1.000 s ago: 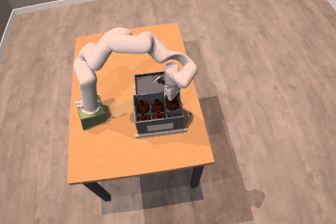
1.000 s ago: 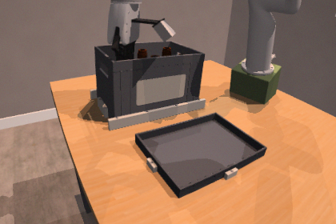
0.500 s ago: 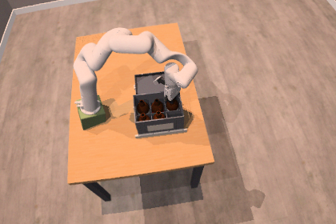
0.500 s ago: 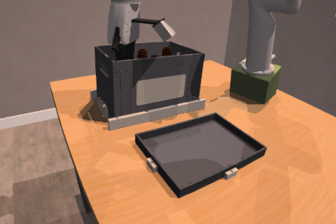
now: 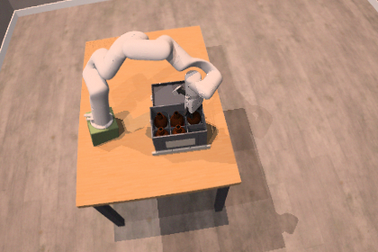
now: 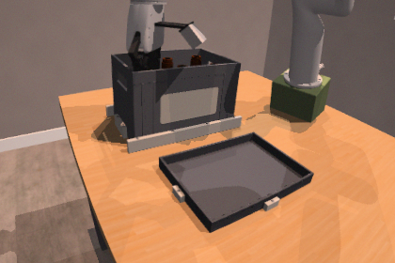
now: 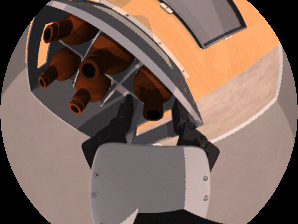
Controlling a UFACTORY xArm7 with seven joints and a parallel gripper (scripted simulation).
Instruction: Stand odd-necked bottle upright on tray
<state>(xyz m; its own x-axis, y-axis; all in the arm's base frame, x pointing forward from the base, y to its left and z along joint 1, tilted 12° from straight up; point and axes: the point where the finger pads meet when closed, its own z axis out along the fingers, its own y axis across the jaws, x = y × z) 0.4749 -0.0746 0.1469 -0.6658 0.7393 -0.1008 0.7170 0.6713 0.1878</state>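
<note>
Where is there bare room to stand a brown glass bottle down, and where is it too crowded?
The shallow dark grey tray holds nothing inside its rim. One corner cell of the dark grey crate appears unfilled. The crate's other cells are crowded: five brown bottles fill them, and the open gripper straddles one bottle neck near the crate wall.

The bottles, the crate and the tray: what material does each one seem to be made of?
The bottles look like brown glass or glossy plastic: a dark amber colour with soft highlights on the necks. The crate looks like dark grey matte plastic, with flat panels and a paler plate on its front. The tray has the same dark matte rim and a smooth, slightly reflective floor; it may be plastic or coated metal.
</note>
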